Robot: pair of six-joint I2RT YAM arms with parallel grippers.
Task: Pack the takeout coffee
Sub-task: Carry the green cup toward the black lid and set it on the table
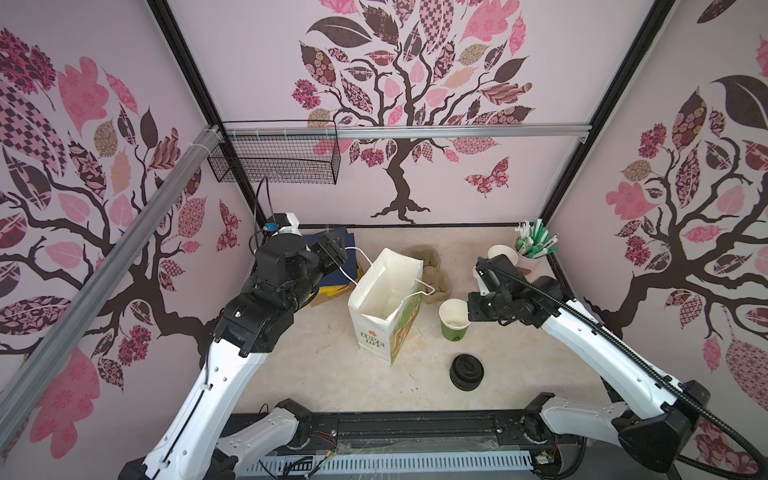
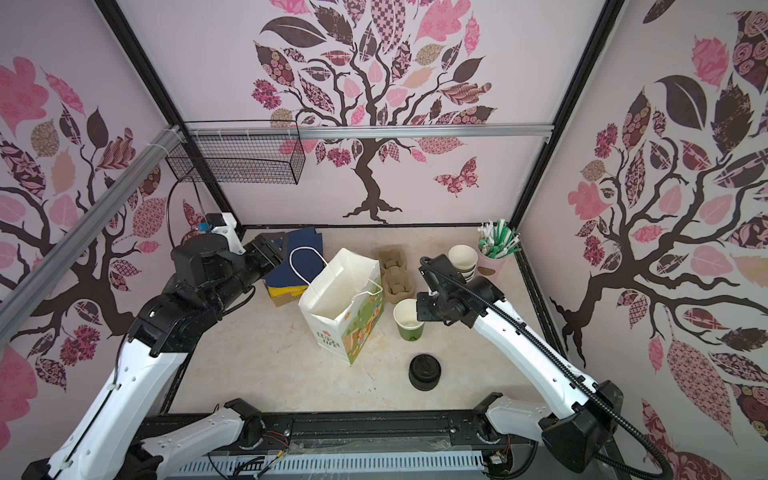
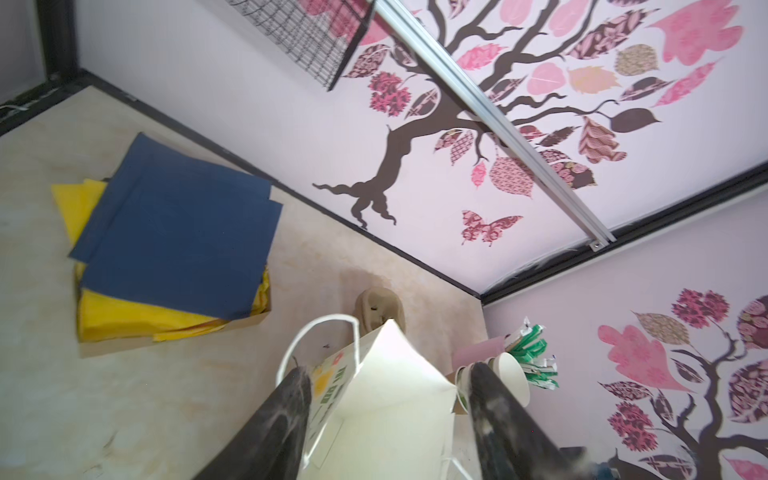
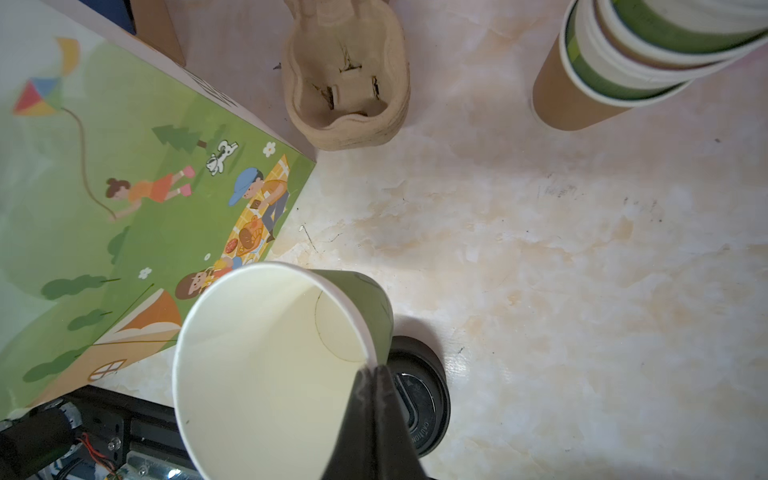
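Note:
No capped takeout coffee is in view. A lidless olive-green paper cup (image 1: 454,328) (image 2: 409,328) (image 4: 266,365), white inside and empty, is held up in the air just right of the bag. My right gripper (image 1: 469,309) (image 4: 370,368) is shut on its rim, one finger inside and one outside. The white paper bag (image 1: 386,299) (image 2: 336,299) (image 3: 395,407) with a green picnic picture (image 4: 124,208) stands open in the middle. My left gripper (image 1: 332,249) (image 3: 388,372) is open at the bag's far left, beside its white handle loop (image 3: 316,328), holding nothing.
A stack of black lids (image 1: 467,371) (image 4: 419,399) sits in front of the cup. Pulp cup carriers (image 1: 434,270) lie behind the bag. Nested cups (image 1: 503,253) and a pink holder of green-white sticks (image 1: 534,245) stand back right. Blue and yellow napkins (image 3: 174,232) lie back left.

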